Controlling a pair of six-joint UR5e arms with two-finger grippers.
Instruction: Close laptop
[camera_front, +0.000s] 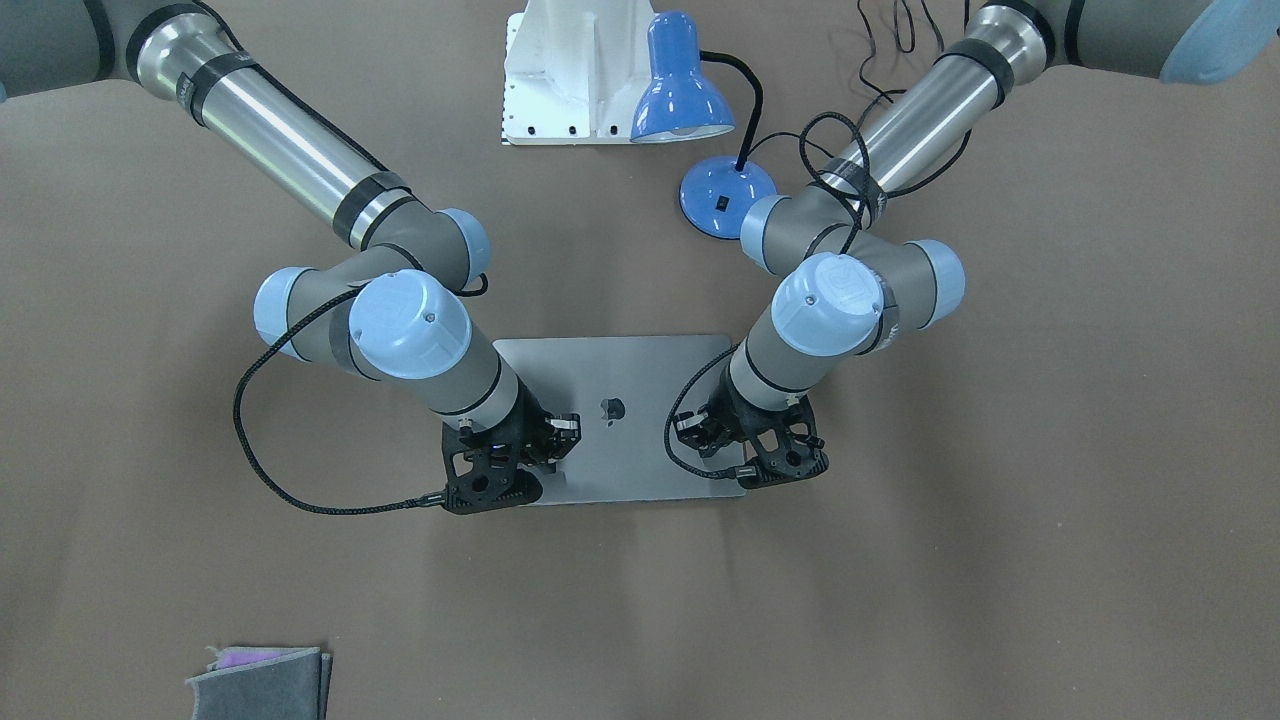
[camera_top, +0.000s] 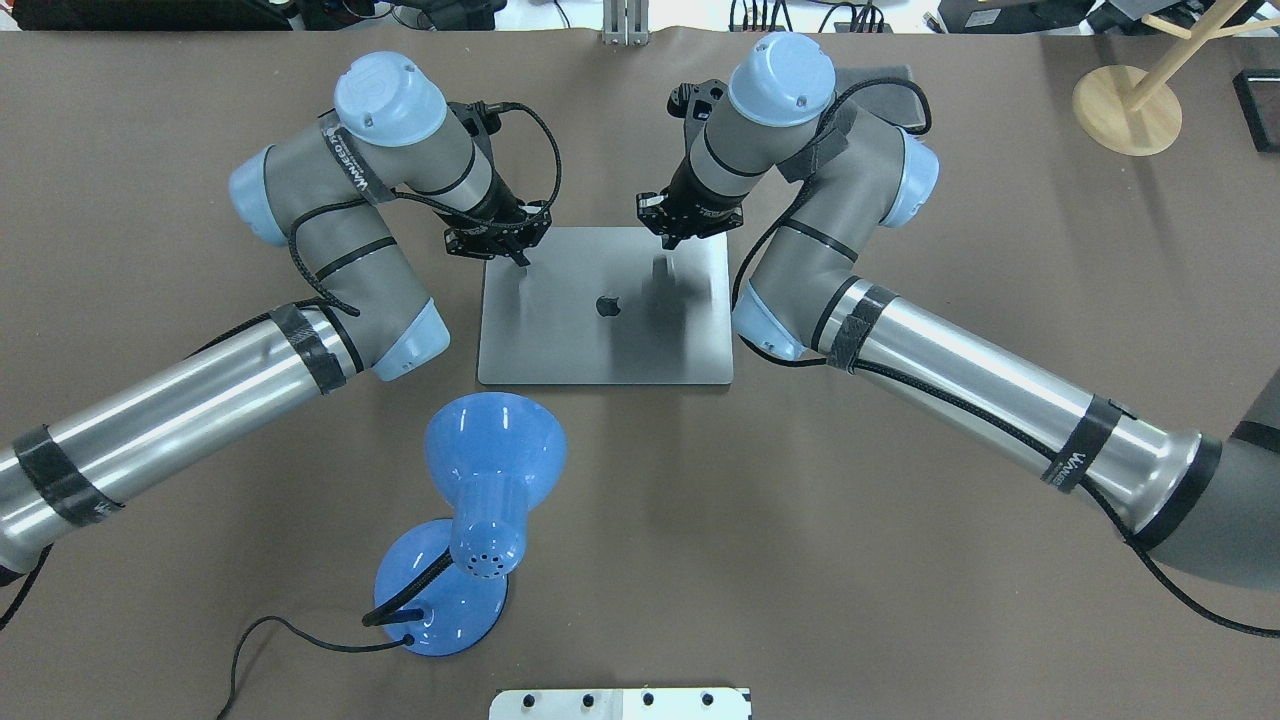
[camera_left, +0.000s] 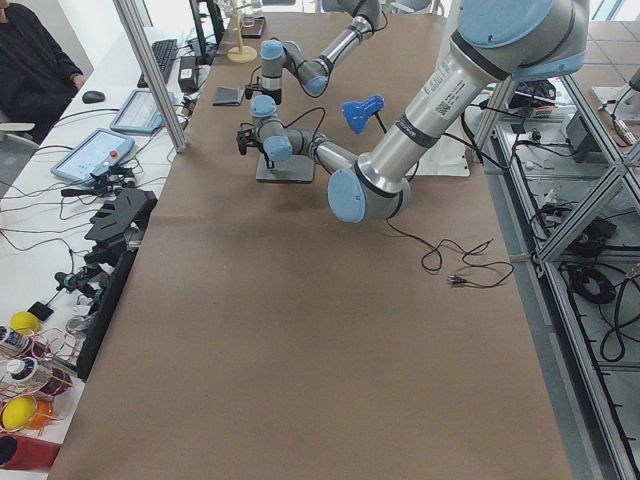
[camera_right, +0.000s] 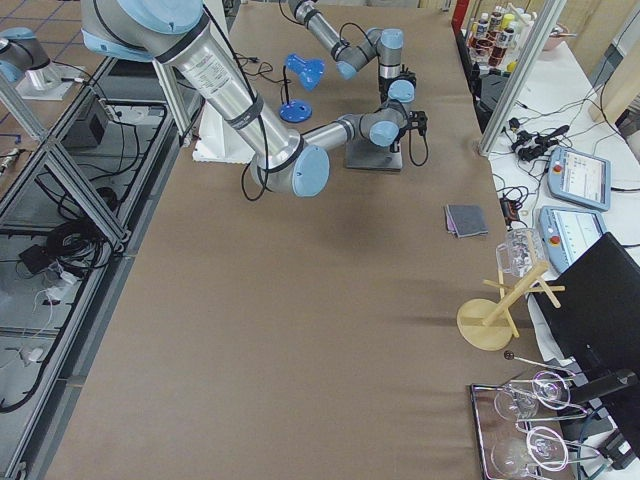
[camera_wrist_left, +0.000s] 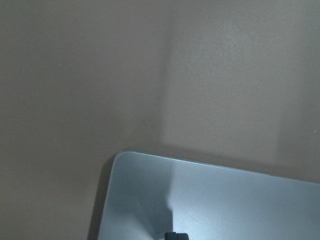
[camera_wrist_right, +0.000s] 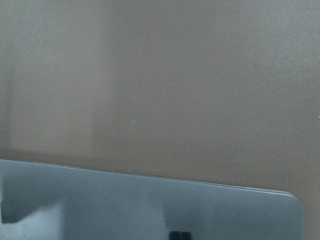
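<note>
The laptop (camera_top: 600, 340) lies shut and flat on the brown table, its grey lid up with the dark apple logo (camera_top: 608, 305) showing. It also shows in the front view (camera_front: 640, 380). My left gripper (camera_top: 521, 259) is shut, its tip on or just above the lid's far left corner. My right gripper (camera_top: 668, 243) is shut, on or just above the lid's far edge right of centre. Each wrist view shows the closed fingertips (camera_wrist_left: 176, 235) (camera_wrist_right: 179, 235) over the lid near its edge. Keys and screen are hidden.
A blue desk lamp (camera_top: 480, 500) stands on the near side of the laptop, with a white block (camera_front: 570, 70) nearer to me and to its right. A grey cloth (camera_front: 260, 680) lies at the far side. A wooden stand (camera_top: 1125, 105) is at the far right.
</note>
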